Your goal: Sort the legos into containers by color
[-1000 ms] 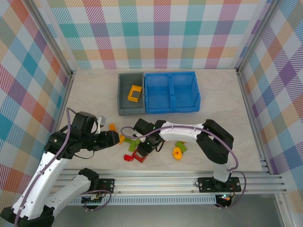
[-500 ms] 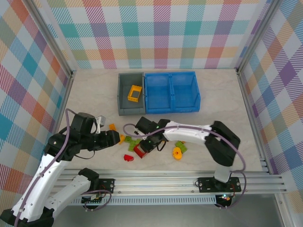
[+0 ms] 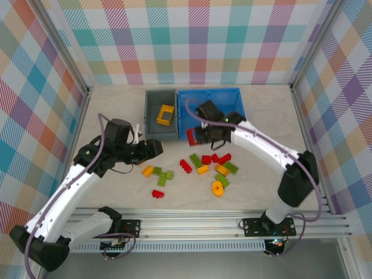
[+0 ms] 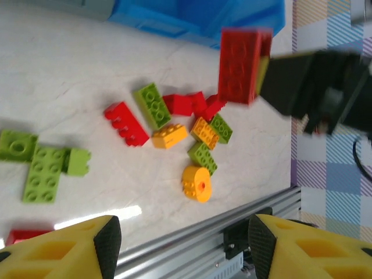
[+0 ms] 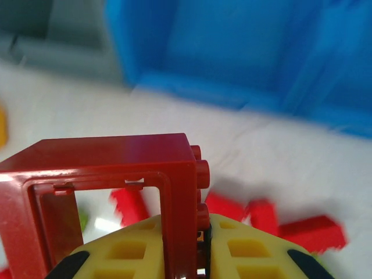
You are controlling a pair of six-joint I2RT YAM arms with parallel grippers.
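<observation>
We see the blue bin (image 3: 224,113) with both compartments bare and the grey bin (image 3: 152,125) touching its left side with one yellow frame brick (image 3: 165,114) inside, so sorting looks barely begun (one piece binned, by our count). The right gripper (image 3: 200,137) hangs at the blue bin's near-left corner, clenched on a red frame brick (image 3: 192,137). The left gripper (image 3: 156,149), left of the blue bin, is spread with nothing in it. Left to do: the loose legos (image 3: 203,165) in front of the blue bin, including the round yellow piece (image 3: 218,188).
</observation>
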